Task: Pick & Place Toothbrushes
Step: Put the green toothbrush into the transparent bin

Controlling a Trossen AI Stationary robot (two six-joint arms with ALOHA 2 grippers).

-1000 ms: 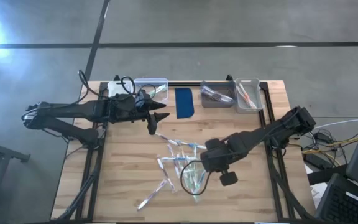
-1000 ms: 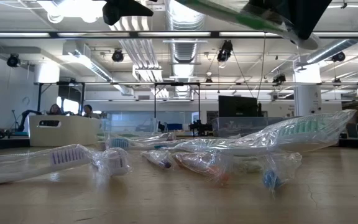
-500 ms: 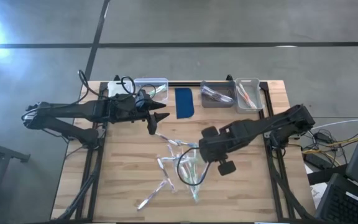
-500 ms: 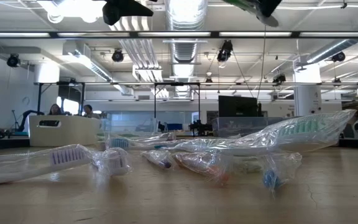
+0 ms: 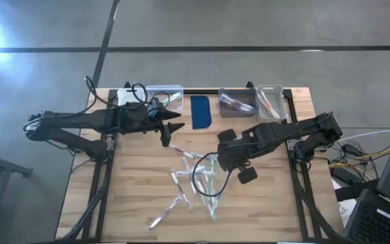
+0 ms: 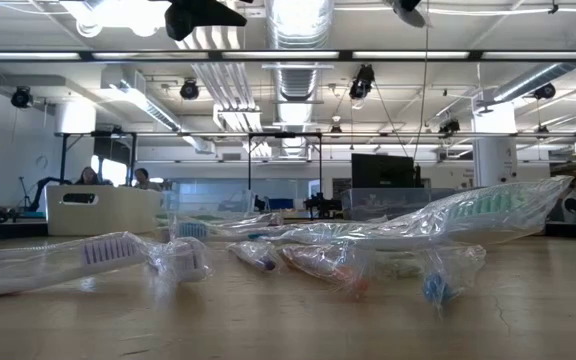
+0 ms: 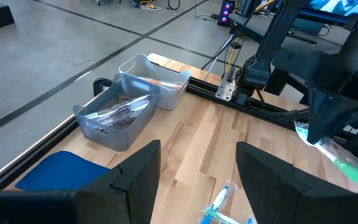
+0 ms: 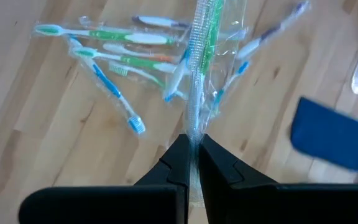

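Observation:
Several toothbrushes (image 5: 189, 177) in clear wrappers lie in a loose pile on the middle of the wooden table, also seen in the low view (image 6: 348, 250) and below my right wrist (image 8: 123, 56). My right gripper (image 8: 193, 148) hangs above the pile's right side (image 5: 218, 160), pointing down, shut on one green toothbrush (image 8: 201, 56) in its wrapper. My left gripper (image 7: 197, 180) is open and holds nothing, high over the table's far left (image 5: 175, 126). My right gripper pinches the wrapped green toothbrush at one end (image 8: 194, 132) between its two fingers, coming from above and pointing steeply down. The toothbrush sticks out sideways from the fingers, slanting down toward the table's front, clear of the pile and the table.
Along the far edge stand a clear bin (image 5: 164, 95), a dark blue pad (image 5: 200, 112), a grey bin (image 5: 237, 103) with wrapped items and a clear bin (image 5: 269, 102) with toothbrushes. Bare wood lies near the front edge.
My right gripper has risen and drawn toward the table's far edge, rolling a little, still shut on the green toothbrush. The toothbrush has come up clear of the pile and has left the top of the low view. The pile lies as before.

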